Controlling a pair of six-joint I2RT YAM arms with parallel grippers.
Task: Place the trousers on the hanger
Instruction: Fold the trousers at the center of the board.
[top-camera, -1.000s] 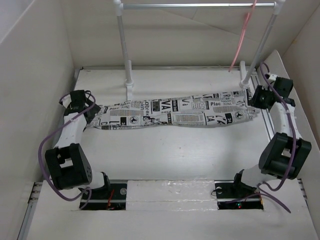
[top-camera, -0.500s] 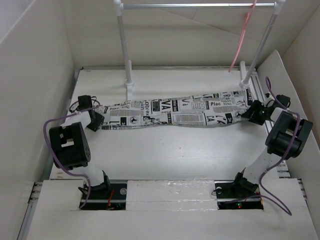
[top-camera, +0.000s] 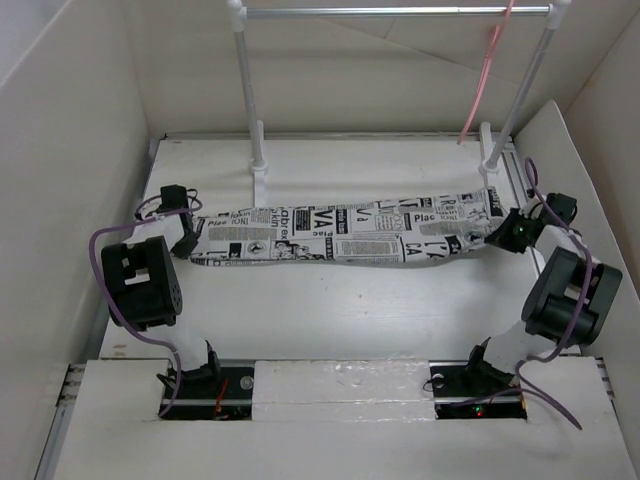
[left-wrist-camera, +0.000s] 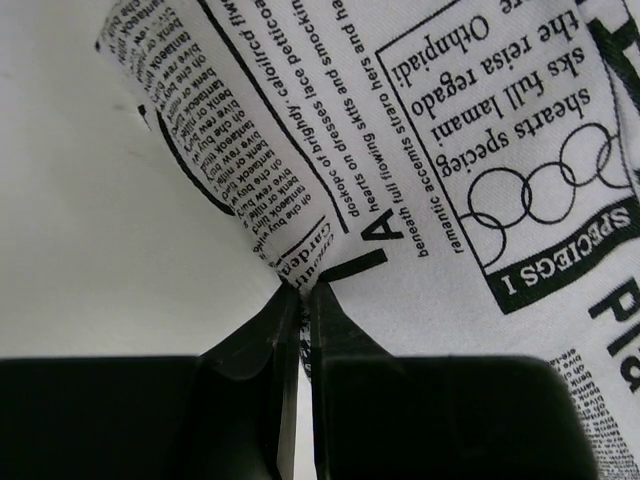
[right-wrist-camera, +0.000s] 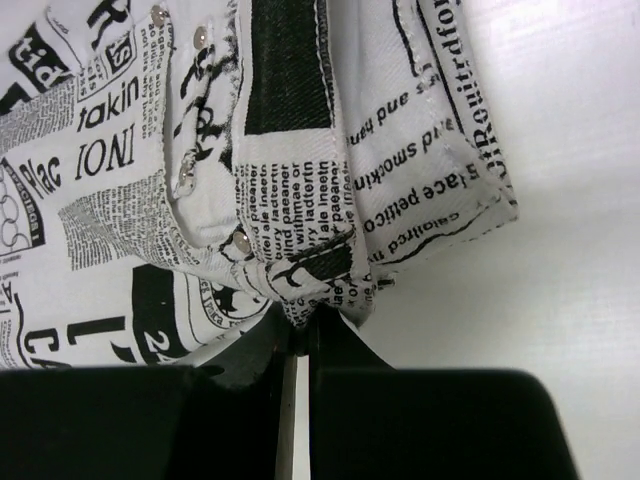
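The newsprint trousers (top-camera: 345, 233) lie folded in a long band across the table, left to right. My left gripper (top-camera: 190, 240) is shut on the cloth at the band's left end; in the left wrist view its black fingers (left-wrist-camera: 335, 325) pinch a fold of the trousers (left-wrist-camera: 450, 150). At the right end my right gripper (top-camera: 508, 232) is shut on the waistband; the right wrist view has the trousers (right-wrist-camera: 250, 150) bunched between its fingers (right-wrist-camera: 335, 340), metal studs showing. The pale pink hanger (top-camera: 487, 62) hangs from the rack's bar at the back right.
A rack with white posts (top-camera: 250, 95) and a silver bar (top-camera: 390, 12) stands at the back of the table. White walls (top-camera: 70, 150) close in both sides. A rail (top-camera: 520, 190) runs beside the right arm.
Both grippers came down onto the ends of the trousers and closed on the cloth. The band has shifted slightly toward the near side and been drawn straighter.
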